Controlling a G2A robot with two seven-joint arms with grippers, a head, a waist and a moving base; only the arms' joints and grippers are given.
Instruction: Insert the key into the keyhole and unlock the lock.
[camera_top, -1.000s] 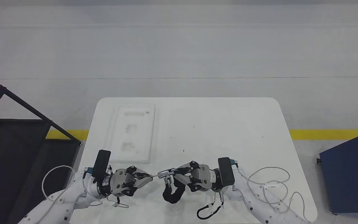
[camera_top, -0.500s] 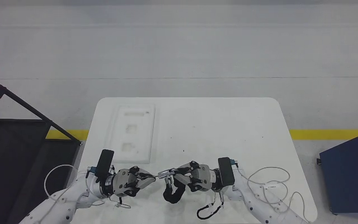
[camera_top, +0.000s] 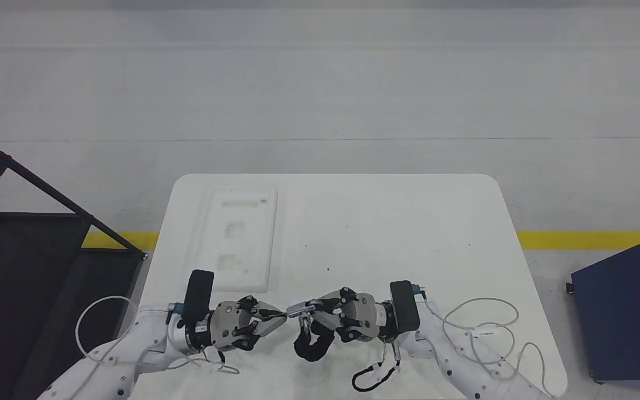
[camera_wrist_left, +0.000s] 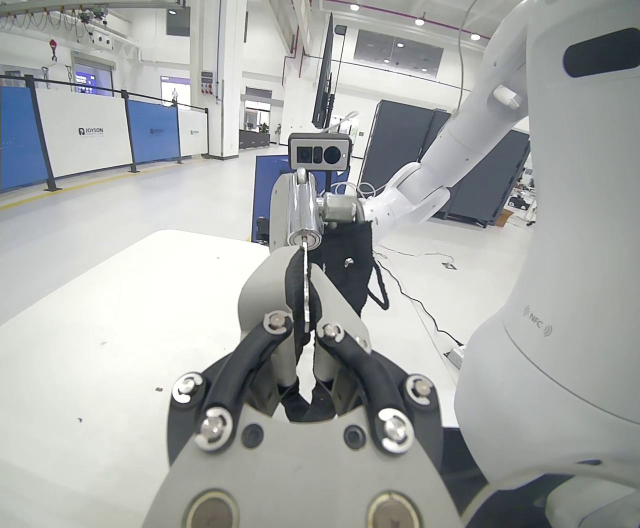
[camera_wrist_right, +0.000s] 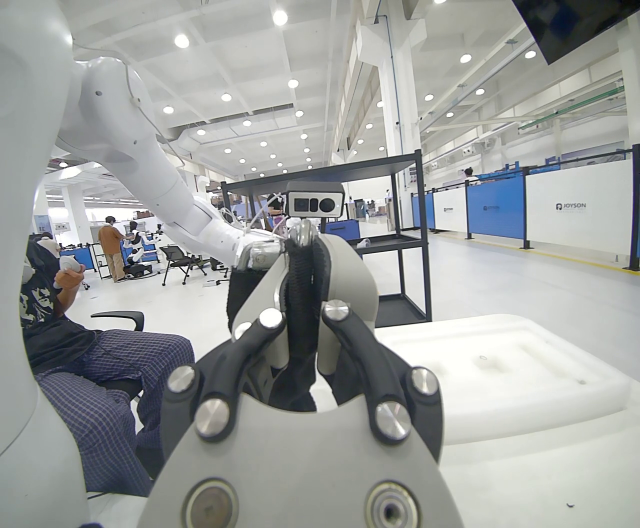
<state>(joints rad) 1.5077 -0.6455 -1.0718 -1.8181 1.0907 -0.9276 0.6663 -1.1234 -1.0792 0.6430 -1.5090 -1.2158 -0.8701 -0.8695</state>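
1. Key stands edge-on, pinched between the fingers of the left gripper. Its tip meets the keyhole in the round end face of the lock; we cannot tell how deep it goes.
2. We see the silver lock held above the table near its front edge. The right gripper is clamped tight on it, and a black strap hangs just beside it.
3. Against the frame of a second ago, we find that the left arm has shifted toward the right one, and the small gap between key and lock has closed.
4. We see no shift in the right arm over that second, but the lock has moved slightly to the right.
5. We note a white foam tray lying flat on the table's left part, well apart from both grippers and unmoved.
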